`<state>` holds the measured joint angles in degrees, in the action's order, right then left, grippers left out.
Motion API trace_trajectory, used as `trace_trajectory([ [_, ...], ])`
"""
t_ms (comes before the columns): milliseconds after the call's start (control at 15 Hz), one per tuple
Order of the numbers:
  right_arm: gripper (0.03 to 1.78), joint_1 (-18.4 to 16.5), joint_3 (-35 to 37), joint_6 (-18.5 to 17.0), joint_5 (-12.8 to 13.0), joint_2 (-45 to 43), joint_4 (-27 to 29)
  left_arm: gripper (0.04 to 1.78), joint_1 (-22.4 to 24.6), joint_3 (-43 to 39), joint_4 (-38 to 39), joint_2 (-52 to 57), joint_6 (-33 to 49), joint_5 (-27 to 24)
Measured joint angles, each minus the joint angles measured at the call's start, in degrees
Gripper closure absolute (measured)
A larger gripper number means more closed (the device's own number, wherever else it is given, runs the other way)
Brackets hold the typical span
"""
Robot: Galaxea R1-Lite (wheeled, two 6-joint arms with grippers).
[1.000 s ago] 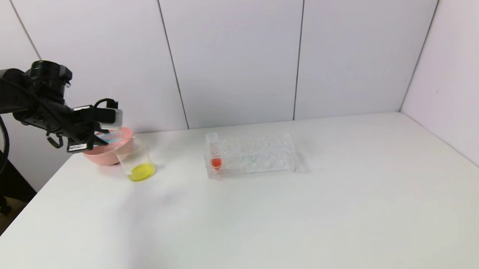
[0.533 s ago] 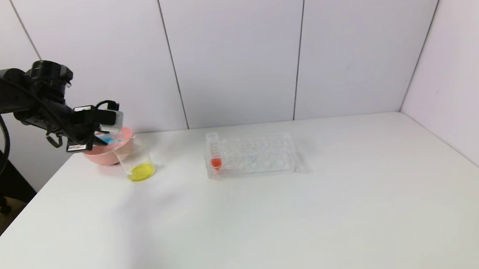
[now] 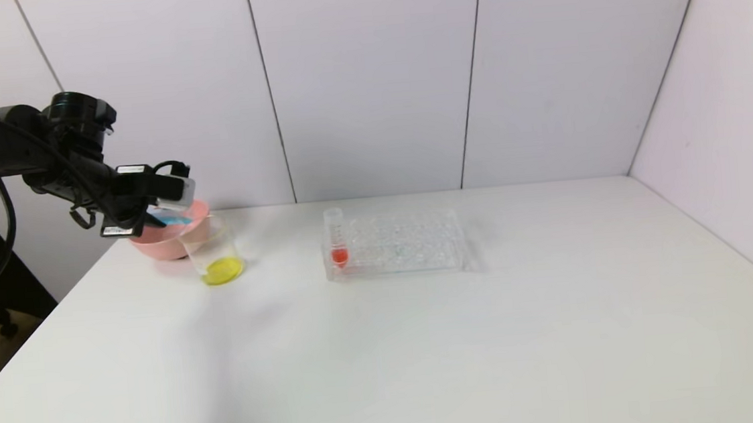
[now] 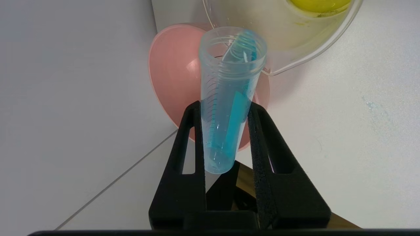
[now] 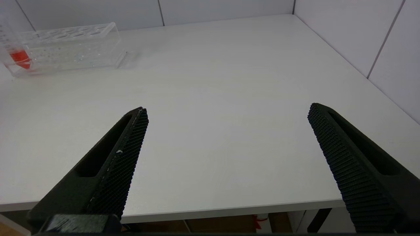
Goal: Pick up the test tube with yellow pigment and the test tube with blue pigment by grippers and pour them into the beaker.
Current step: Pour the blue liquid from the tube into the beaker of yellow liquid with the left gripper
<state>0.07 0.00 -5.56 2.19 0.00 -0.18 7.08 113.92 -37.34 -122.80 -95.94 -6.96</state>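
Note:
My left gripper is shut on the test tube with blue pigment. It holds the tube tipped nearly level over the pink bowl, its open mouth toward the beaker's rim. Blue liquid lies along the tube toward the mouth. The beaker stands on the table at the far left with yellow liquid in its bottom. The test tube with yellow pigment is out of view. My right gripper is open and empty, low at the table's near edge, and does not show in the head view.
A pink bowl sits behind the beaker at the table's far-left corner. A clear tube rack stands mid-table with a red-liquid tube at its left end. Walls close the back and right.
My left gripper has tipped the blue tube a little further toward the beaker. Nothing else has moved.

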Motion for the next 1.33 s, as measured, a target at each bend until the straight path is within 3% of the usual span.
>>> trace_trajectory([
  [1333, 0.04, 0.0, 0.0, 0.02, 0.0, 0.0, 0.02, 1.4, -3.21, 0.07, 0.0, 1.62, -3.6, 8.8],
])
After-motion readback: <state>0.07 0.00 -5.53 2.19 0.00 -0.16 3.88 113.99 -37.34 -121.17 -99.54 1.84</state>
